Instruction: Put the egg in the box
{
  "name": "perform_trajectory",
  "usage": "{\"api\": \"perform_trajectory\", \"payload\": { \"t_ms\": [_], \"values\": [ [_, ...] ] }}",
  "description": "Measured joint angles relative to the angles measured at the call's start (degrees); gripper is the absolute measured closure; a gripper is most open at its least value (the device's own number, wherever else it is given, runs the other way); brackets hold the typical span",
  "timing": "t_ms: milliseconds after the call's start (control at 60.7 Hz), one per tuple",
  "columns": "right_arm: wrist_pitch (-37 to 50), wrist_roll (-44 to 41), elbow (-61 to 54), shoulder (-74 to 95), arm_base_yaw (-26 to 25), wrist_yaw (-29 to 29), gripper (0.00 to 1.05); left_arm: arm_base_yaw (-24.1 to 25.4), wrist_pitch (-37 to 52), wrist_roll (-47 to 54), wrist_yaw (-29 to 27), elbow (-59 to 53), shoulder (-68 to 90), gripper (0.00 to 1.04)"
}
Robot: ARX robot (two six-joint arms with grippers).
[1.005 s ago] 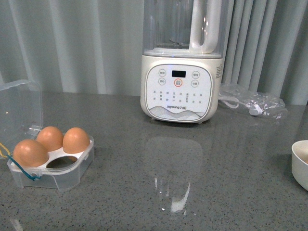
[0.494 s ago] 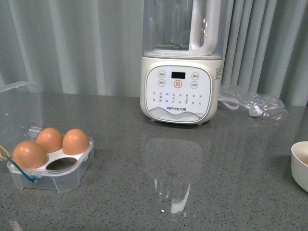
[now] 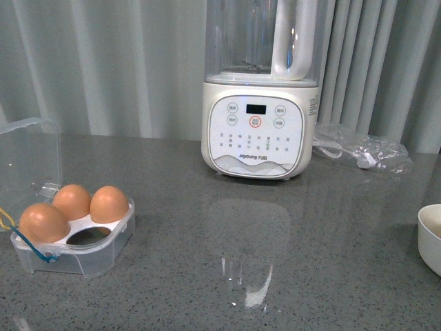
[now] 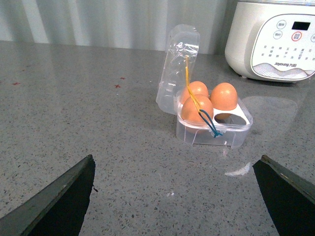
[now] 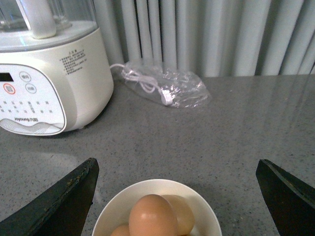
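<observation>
The clear egg box (image 3: pixel 103 249) sits at the counter's left with its lid up. It holds three brown eggs (image 3: pixel 109 204) and one cell stands empty. The left wrist view shows the box (image 4: pixel 236 135) ahead of my left gripper (image 4: pixel 177 196), which is open, empty and well short of it. My right gripper (image 5: pixel 179 201) is open and empty, its fingers either side of a white bowl (image 5: pixel 204 211) holding brown eggs (image 5: pixel 152 216). Only the bowl's edge (image 3: pixel 431 234) shows at the far right of the front view. Neither gripper shows in the front view.
A big white blender (image 3: pixel 258 89) stands at the back centre, also in the right wrist view (image 5: pixel 44 73). A clear bag with a white cable (image 3: pixel 362 152) lies to its right. Grey curtains hang behind the grey speckled counter (image 3: pixel 275 241).
</observation>
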Motion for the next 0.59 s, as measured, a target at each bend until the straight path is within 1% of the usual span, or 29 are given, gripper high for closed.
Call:
{"api": "perform_trajectory", "payload": {
  "t_ms": [132,247,428,593],
  "values": [
    [-3.8,-0.4,4.8,5.5,-0.4,-1.0,0.07,0.0,0.0,0.0,0.0,0.0,0.0,0.07],
    [-6.3,-1.2,6.8,8.6,-0.5,-2.1,0.07,0.0,0.0,0.0,0.0,0.0,0.0,0.07],
    [-7.6,-3.7,7.1,11.9,-0.5,-3.3,0.07,0.0,0.0,0.0,0.0,0.0,0.0,0.07],
    [-7.5,-4.0,7.1,13.7,-0.5,-4.9,0.07,0.0,0.0,0.0,0.0,0.0,0.0,0.07]
  ]
}}
